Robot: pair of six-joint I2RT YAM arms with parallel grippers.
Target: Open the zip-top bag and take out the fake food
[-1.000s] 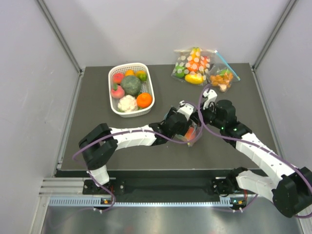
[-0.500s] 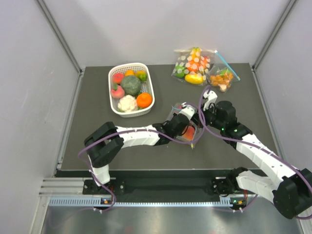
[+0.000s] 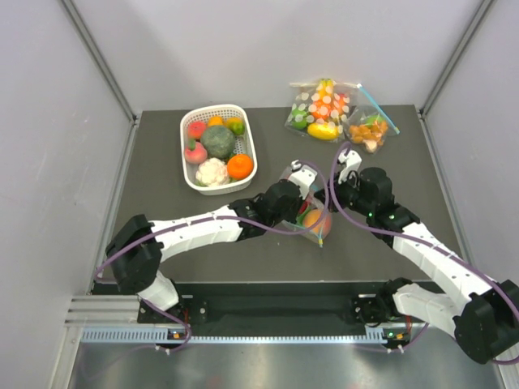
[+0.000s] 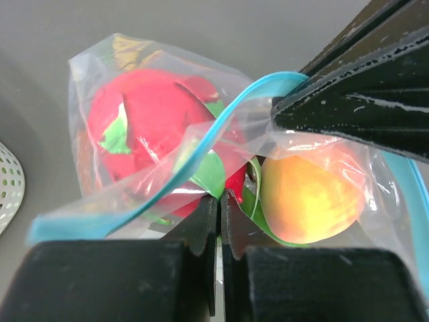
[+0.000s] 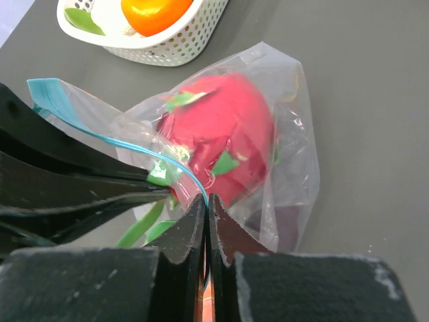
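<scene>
- The bag (image 3: 318, 231) is held up over the table (image 3: 162, 178) a little right of middle, in the near half. It is well apart from the white basket (image 3: 219, 190) and from the two other bags at the far edge.
- Both arms meet over it, the left arm reaching in from the left and the right arm from the right. Their tips nearly touch, so neither arm is nearer than the other.
- The left claw (image 4: 219, 198) is pressed narrow, fingers together. It pinches clear film just under the blue zip strip (image 4: 201, 144).
- The right claw (image 5: 206, 201) is pressed together too, nipping the bag's top edge where the strip runs into its tips.
- The strip is the long axis that matters. From the left wrist it sweeps from low left up to the right claw's black fingers, twisted and slack.
- The toy fruit is inside the bag: a red fruit (image 4: 147, 114) with green flaps behind the strip, and a peach (image 4: 308, 201) beside it, below the right claw.
- Whether the seal is parted anywhere cannot be told; the crinkled film hides the mouth.
- My reading is that the step in hand is opening. The coming pull should go across the strip, each claw drawing its own lip away from the other.
- A pull along the strip would only drag the bag. The risk is thin film slipping from either pinch.
</scene>
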